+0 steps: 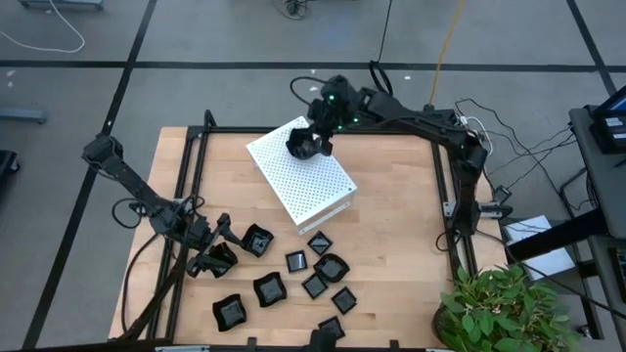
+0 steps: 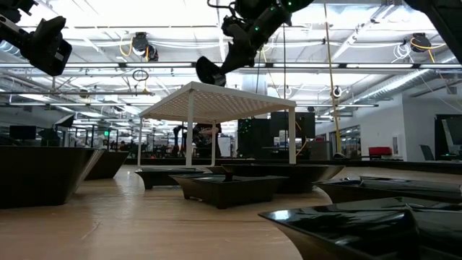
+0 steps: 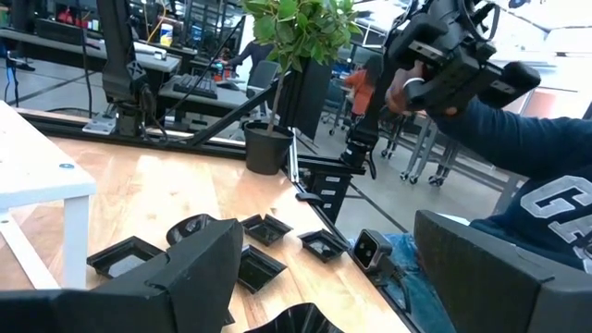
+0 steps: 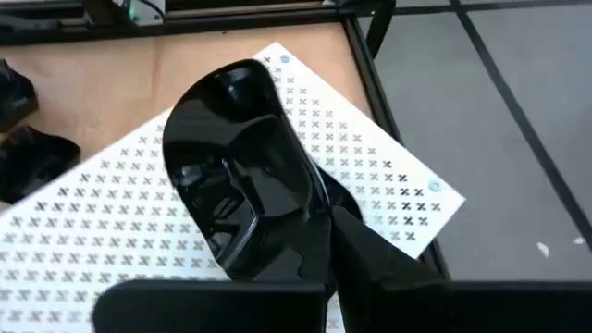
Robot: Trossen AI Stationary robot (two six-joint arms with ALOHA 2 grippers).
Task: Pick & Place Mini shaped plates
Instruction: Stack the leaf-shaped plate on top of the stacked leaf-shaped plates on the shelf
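On the wooden tabletop [image 1: 391,176], a glossy plate [image 4: 240,176] is pinched by the right claw [image 1: 311,142] over the white box [image 1: 298,176]; slippery and stiff, rim grips look safest. Left claw [image 1: 210,249] is spread wide.

My high view looks straight down; low view sits level at tabletop; both share the white box [image 1: 300,170]; wrist cameras ride close.

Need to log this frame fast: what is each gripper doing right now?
Left gripper: jaws open, holding nothing, raised above the mini plates.
Right gripper: shut on a black plate, over the white box.
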